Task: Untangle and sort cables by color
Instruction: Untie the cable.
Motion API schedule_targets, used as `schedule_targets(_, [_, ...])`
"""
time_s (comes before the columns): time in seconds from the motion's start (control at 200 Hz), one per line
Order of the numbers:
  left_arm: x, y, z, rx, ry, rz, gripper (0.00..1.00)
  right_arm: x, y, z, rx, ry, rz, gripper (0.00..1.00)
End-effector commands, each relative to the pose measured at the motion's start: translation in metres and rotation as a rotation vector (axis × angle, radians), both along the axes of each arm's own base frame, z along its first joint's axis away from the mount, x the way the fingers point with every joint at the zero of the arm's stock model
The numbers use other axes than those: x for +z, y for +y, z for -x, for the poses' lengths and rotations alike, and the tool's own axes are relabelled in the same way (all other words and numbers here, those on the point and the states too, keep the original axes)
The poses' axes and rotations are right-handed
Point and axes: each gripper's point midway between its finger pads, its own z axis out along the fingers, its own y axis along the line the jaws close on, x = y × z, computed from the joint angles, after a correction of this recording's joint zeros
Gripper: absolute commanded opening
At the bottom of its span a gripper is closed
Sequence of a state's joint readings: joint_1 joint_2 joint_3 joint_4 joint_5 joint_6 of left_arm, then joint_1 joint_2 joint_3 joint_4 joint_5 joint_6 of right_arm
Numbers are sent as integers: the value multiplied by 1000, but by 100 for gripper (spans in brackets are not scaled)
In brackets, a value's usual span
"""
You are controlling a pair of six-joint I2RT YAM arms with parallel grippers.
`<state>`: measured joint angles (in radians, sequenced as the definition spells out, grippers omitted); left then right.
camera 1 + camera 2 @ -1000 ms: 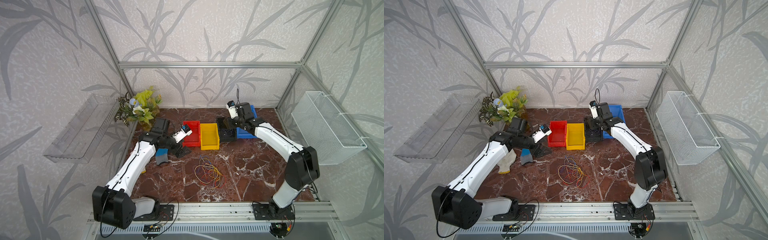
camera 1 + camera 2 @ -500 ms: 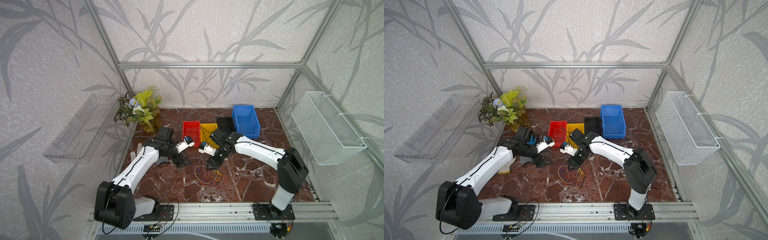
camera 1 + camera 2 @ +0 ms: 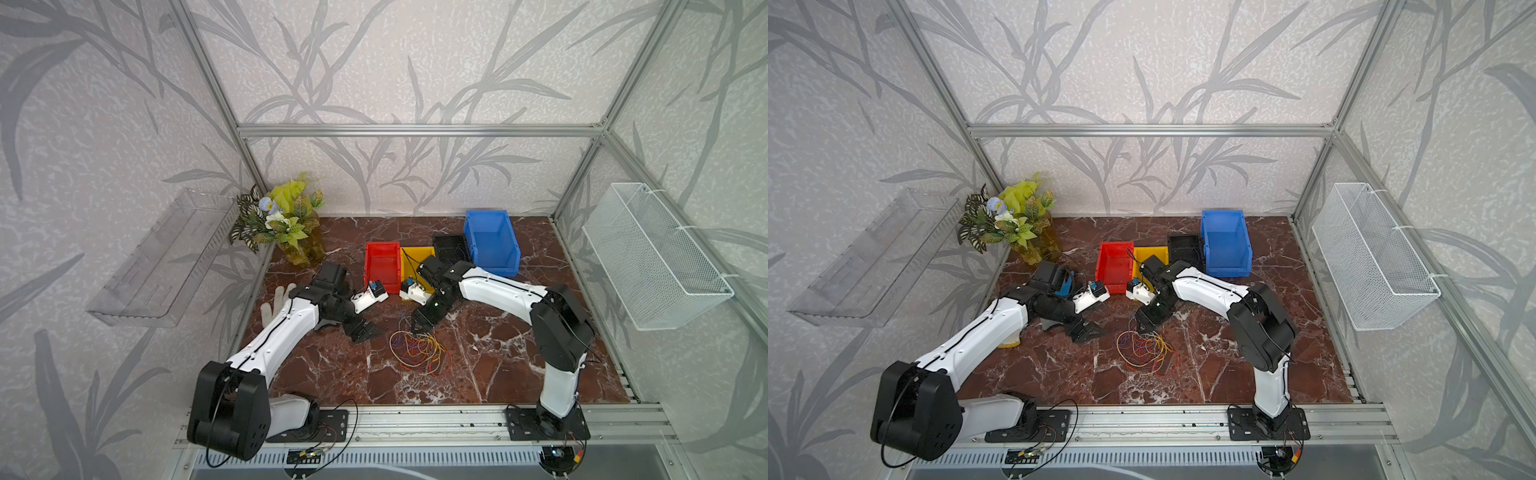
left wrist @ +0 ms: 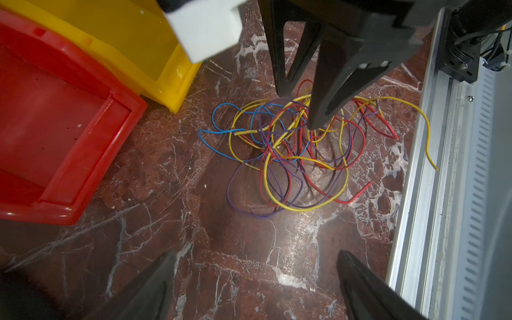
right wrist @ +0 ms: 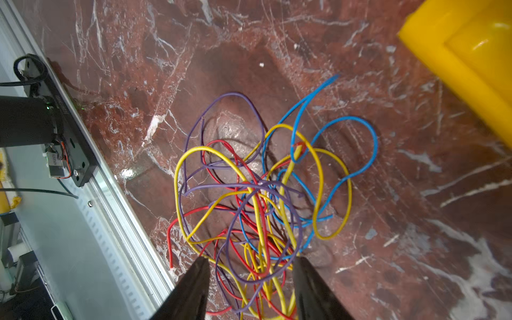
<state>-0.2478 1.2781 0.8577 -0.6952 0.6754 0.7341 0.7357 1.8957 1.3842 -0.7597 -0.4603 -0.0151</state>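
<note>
Lying knotted on the counter (image 3: 332, 374) near the red bin (image 3: 382, 266), the cables (image 5: 263, 199) are straddled by the right gripper (image 5: 250, 260), fingers apart (probably choosing one strand). The left gripper (image 4: 256, 257) hovers beside, fingers wide.

Your right gripper (image 3: 420, 326) is no longer up at the back by the blue bin (image 3: 492, 245), which now stands uncovered. It is forward and low at the rear edge of the cables (image 3: 417, 351), its parted fingers straddling several strands. Your left gripper (image 3: 363, 332) is away from the red bin (image 3: 382, 266) and nearer the pile, spread wide. In a top view, the white glove (image 3: 276, 297) now shows beside your left arm.
</note>
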Motion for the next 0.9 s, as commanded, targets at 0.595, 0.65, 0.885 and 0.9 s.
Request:
schedule_targets(0.595, [-5,0,4,-20,-18,-2,93,-19,7,0,-66,135,-88,18])
schedule_targets(0.65, [-4,-1,4,-23,-20,2,93,-14,7,0,-53,119,-104,6])
schedule_targets(0.885, [14,-21,6,-98,-33,114,93,52,18,1,82,-243,-297,0])
schedule_targets(0.9, [17,-23,6,-107,-37,124,93,57,19,1,84,-266,-310,0])
